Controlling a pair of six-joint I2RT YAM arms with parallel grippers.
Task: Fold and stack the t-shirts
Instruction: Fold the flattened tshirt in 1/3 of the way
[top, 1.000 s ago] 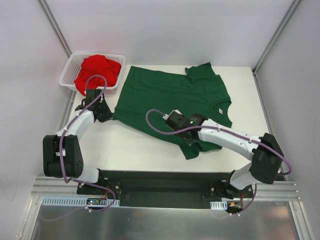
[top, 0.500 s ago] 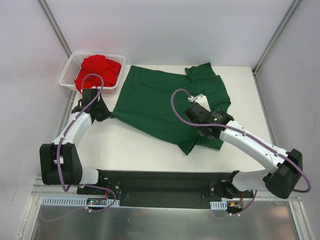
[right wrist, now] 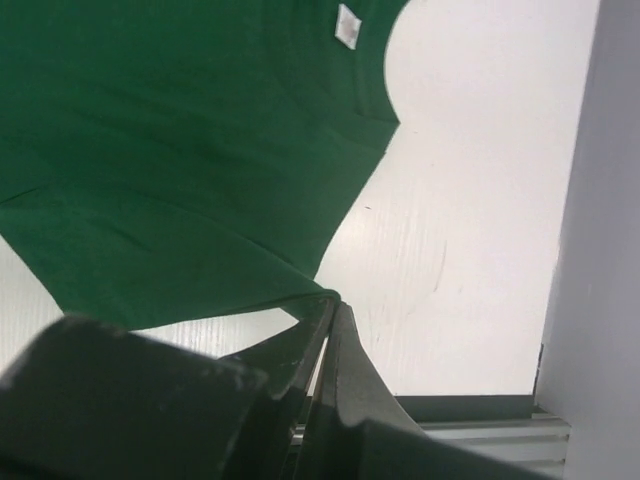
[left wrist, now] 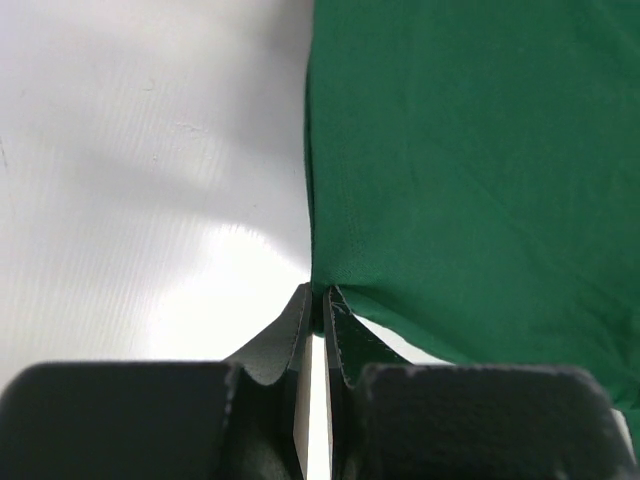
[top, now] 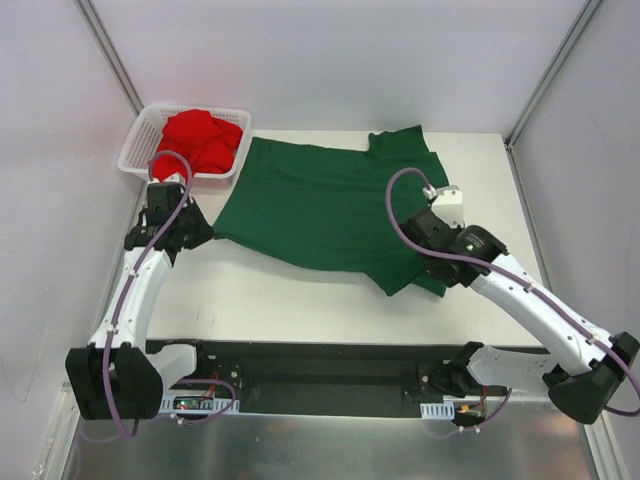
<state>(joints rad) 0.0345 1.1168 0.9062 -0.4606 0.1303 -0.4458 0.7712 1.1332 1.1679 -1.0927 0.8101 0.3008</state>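
Observation:
A dark green t-shirt lies spread across the middle of the white table, pulled taut between my two grippers. My left gripper is shut on its left corner; the left wrist view shows the fingertips pinching the cloth edge. At the shirt's lower right my right gripper is shut on a corner, and the right wrist view shows that gripper with the green cloth lifting away from it. A bright red t-shirt sits crumpled in the basket.
The white mesh basket stands at the table's back left corner. White walls close in the table on the left, back and right. A black rail runs along the near edge. A white neck label shows on the green shirt.
My right gripper has carried its green corner to the right and a little back. My left gripper has lifted its corner. The shirt now lies wider and flatter.

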